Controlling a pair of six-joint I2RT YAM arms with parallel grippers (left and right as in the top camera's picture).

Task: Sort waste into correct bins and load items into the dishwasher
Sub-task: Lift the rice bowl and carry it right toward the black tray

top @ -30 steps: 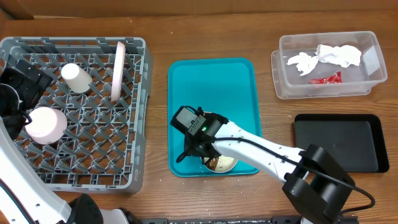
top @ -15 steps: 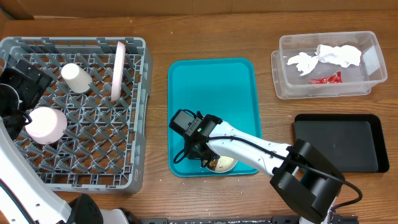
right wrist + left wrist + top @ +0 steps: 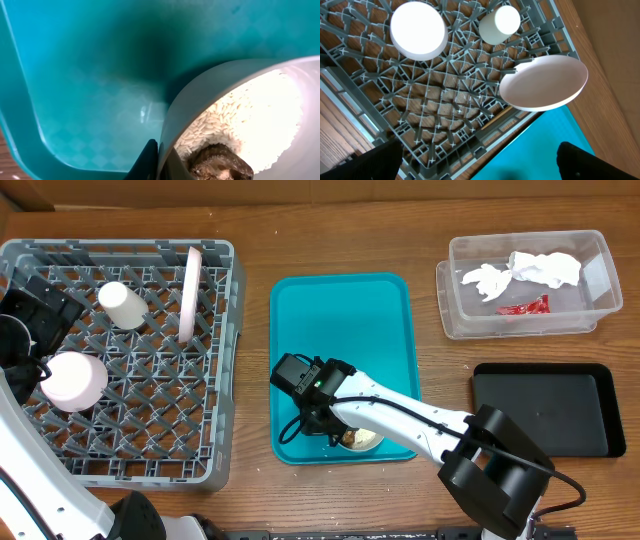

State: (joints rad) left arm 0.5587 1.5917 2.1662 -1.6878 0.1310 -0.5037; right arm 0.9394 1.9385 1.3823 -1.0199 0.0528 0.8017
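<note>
Right pincer [image 3: 159, 162] is clamped on the rim of the round grey-white bowl [image 3: 360, 442], one finger outside the wall, one inside, at the near end of the flat teal plastic tray [image 3: 345, 320]; white rice grains [image 3: 240, 125] and a small brown food lump [image 3: 217, 162] sit in that bowl. Left pincer [image 3: 480, 170] is spread wide, holding nothing, over the big square grey plastic dish rack [image 3: 150, 420], which has a pale pink bowl [image 3: 73, 379], a small white cup [image 3: 124, 306] and a round pale pink-white plate [image 3: 188, 293] standing on edge. On the wooden surface's [image 3: 450, 240] right lies the shallow glossy black rectangular tray [image 3: 545, 408], and behind it the clear plastic rectangular tub [image 3: 470, 325] with crumpled white tissue paper [image 3: 530, 270] and a red-and-white printed snack wrapper [image 3: 524, 307].
</note>
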